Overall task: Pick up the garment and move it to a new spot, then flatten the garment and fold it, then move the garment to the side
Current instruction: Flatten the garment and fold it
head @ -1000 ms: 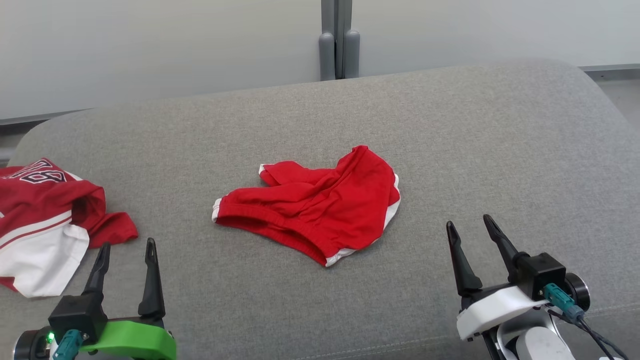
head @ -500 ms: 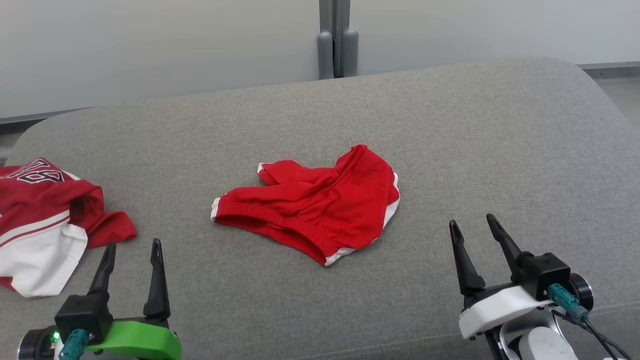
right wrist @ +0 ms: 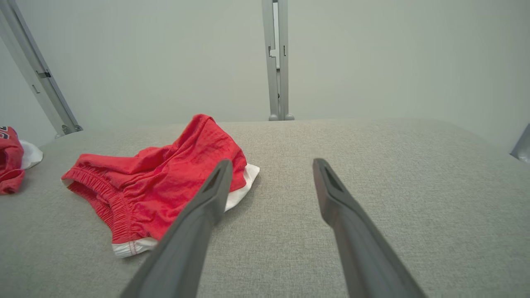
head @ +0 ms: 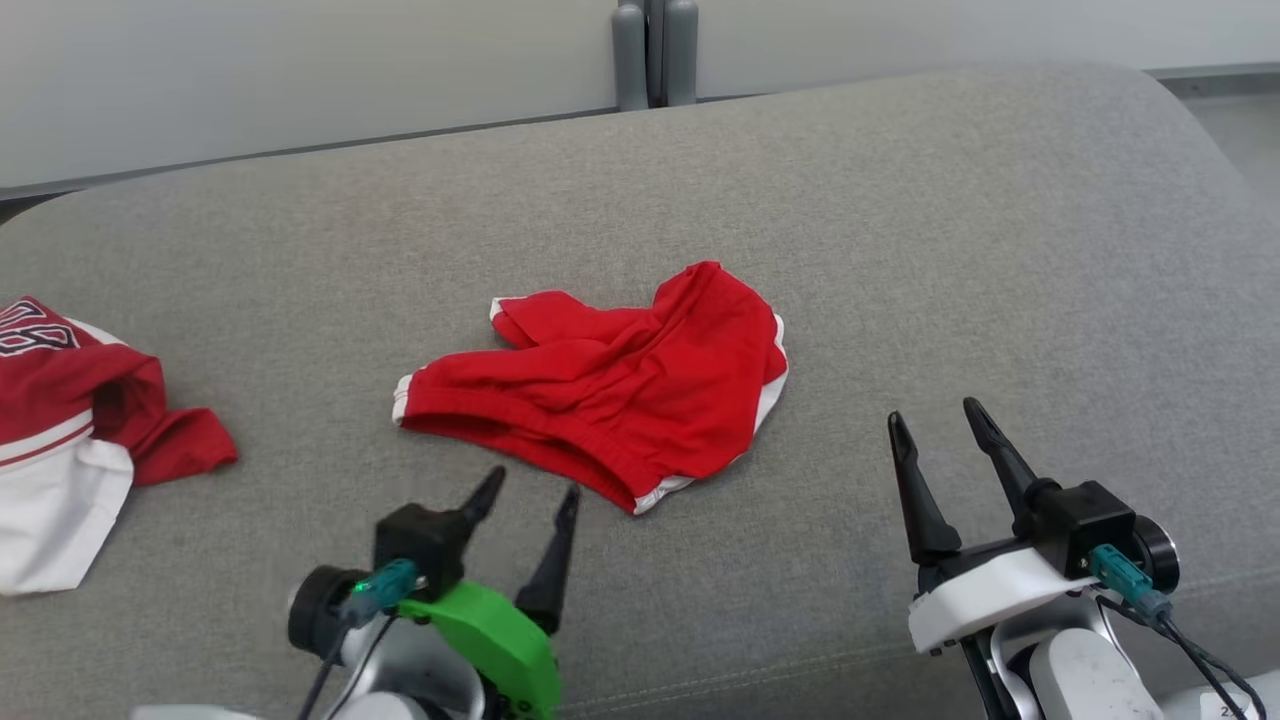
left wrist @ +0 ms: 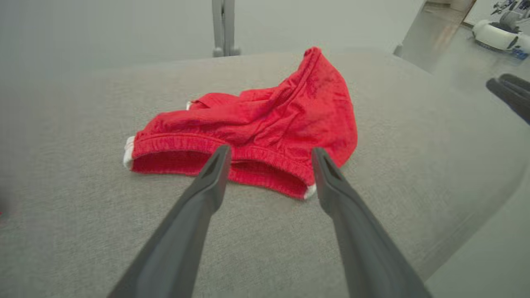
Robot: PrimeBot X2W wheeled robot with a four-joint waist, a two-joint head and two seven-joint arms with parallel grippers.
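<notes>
The garment (head: 610,385) is a pair of red shorts with white trim, lying crumpled in the middle of the grey cushion (head: 900,250). My left gripper (head: 532,484) is open just short of the waistband, fingers pointing at it. In the left wrist view the garment (left wrist: 265,124) lies right beyond the two spread fingers, the gripper (left wrist: 269,154) empty. My right gripper (head: 935,425) stands open and empty to the right of the shorts, apart from them. From the right wrist the garment (right wrist: 157,182) lies to the left of the gripper (right wrist: 269,164).
A second red and white garment (head: 70,420) with a number print lies at the cushion's left edge, also seen as the jersey (right wrist: 12,159) far left. A grey post (head: 655,50) stands behind the cushion. The cushion's front edge runs below both grippers.
My left gripper has swung right and forward, from the lower left corner to just in front of the shorts' waistband. The head camera has tilted down a little. The right gripper has hardly moved.
</notes>
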